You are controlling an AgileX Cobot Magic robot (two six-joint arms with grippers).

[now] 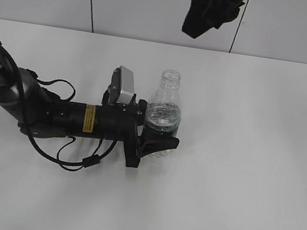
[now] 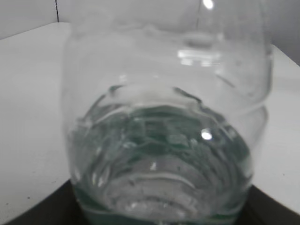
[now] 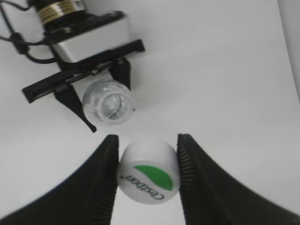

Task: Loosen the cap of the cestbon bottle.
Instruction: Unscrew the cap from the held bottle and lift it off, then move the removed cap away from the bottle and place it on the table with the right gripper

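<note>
At mid-bench [image 1: 257, 194]: cestbon bottle [image 1: 164, 112] upright, neck open, clamped in left hand [image 1: 158, 142]. Above it: cap [image 3: 148, 170] fully off, pinched in raised right hand [image 3: 147, 176]. Loosening judged done, indeed exceeded.

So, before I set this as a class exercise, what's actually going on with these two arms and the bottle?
The left gripper clamps the cestbon bottle upright on the white table. The bottle's mouth is open, with no cap on it. The right gripper, raised above the bottle, holds the white cap between its jaws. So the cap is not just loosened but fully off.
</note>
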